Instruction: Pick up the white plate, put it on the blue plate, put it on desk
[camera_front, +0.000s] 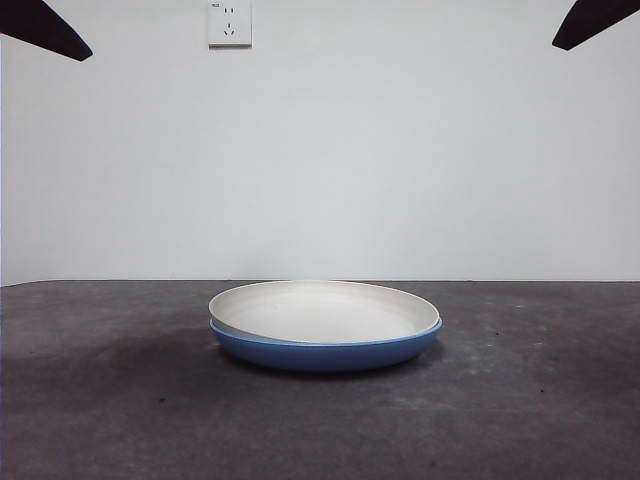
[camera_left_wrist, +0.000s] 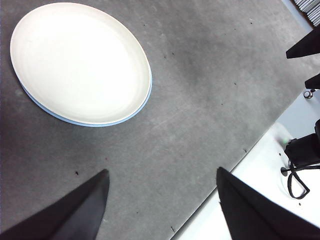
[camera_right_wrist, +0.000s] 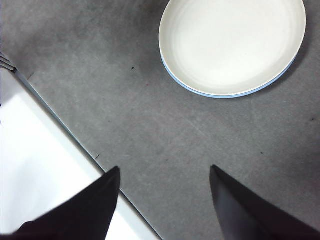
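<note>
The white plate (camera_front: 325, 310) is seen nested in the blue plate (camera_front: 325, 353), and the pair rests on the desk (camera_front: 110, 400) near its middle. In the front view the white plate sits a little askew: its rim is raised slightly above the blue rim on one side and lies almost level with it on the other. From above, only a thin blue crescent is shown past the white edge in both wrist views.

The left gripper (camera_left_wrist: 162, 200) is held high over the desk, well apart from the plates, with its jaws spread wide and nothing between them. The white plate (camera_left_wrist: 80, 62) and the blue plate (camera_left_wrist: 90, 123) are seen beyond it. The right gripper (camera_right_wrist: 165, 200) is likewise held above the desk near its edge, jaws wide apart and empty, with the white plate (camera_right_wrist: 232, 45) and the blue plate (camera_right_wrist: 225, 95) well clear of it.

A wall socket (camera_front: 229, 22) is mounted on the white wall behind.
</note>
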